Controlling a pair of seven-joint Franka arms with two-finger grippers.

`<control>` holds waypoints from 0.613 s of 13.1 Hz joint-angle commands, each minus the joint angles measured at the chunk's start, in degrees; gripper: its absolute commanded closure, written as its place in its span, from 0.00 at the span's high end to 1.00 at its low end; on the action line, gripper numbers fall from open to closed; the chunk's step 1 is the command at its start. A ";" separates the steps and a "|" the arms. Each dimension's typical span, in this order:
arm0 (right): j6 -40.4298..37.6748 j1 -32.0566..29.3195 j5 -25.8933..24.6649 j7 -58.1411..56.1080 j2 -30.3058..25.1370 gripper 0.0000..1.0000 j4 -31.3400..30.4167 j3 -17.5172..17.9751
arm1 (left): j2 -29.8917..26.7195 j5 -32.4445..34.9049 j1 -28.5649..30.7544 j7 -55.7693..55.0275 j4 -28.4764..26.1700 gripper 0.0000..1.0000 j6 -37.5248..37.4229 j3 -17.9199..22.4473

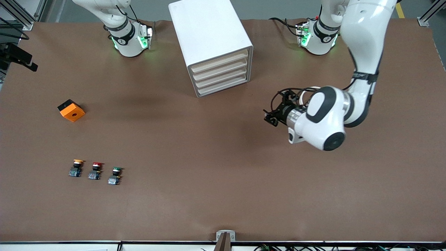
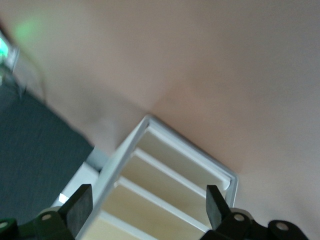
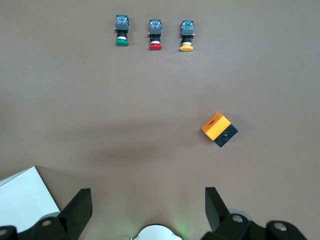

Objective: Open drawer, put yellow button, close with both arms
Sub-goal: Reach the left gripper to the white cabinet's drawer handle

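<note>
Topmost drawer (image 1: pixel 220 61) shut flush in the white cabinet (image 1: pixel 209 33), long front edge running across the table, facing the front camera and slightly the left arm's end; yellow button (image 1: pixel 76 167) on its side, cap away from the front camera, endmost of the pushbutton row beside the red-capped one (image 1: pixel 95 170), well nearer the camera than the orange block (image 1: pixel 71 110); left gripper (image 1: pixel 273 116) spread open, hovering over bare table in front of the drawers; right gripper (image 3: pixel 147 212) waiting high, fingers apart.

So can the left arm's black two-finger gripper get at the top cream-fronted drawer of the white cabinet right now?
Probably yes. The left gripper is open above bare brown table toward the left arm's end, fingers aimed at the cabinet. Nothing lies between it and the shut top drawer.
</note>
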 commanded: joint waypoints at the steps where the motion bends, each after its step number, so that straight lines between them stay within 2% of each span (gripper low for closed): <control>1: -0.49 -2.37 -0.26 -0.75 3.02 1.00 2.39 0.76 | 4.16 -3.99 0.72 -12.78 2.64 1.00 -4.93 -2.44; 2: 0.03 -2.46 -0.18 -0.23 4.94 1.00 2.31 0.76 | 5.65 -4.43 0.80 -17.70 2.64 1.00 -7.12 -3.84; 3: 0.47 -2.46 0.43 -0.66 9.40 1.00 2.83 0.76 | 6.71 -5.40 0.72 -21.41 2.55 1.00 -8.62 -4.55; 6: 5.65 -3.16 -0.35 -1.28 13.64 1.00 4.68 0.76 | 9.78 -13.56 0.72 -32.30 2.03 1.00 -16.34 -4.82; 7: 7.75 -3.86 0.08 -1.28 16.36 1.00 4.86 0.76 | 10.06 -15.23 0.20 -35.13 0.89 1.00 -17.50 -4.82; 8: 9.69 -4.65 0.17 -1.63 16.82 1.00 5.12 0.85 | 10.06 -16.29 -0.24 -36.90 0.01 1.00 -17.94 -4.82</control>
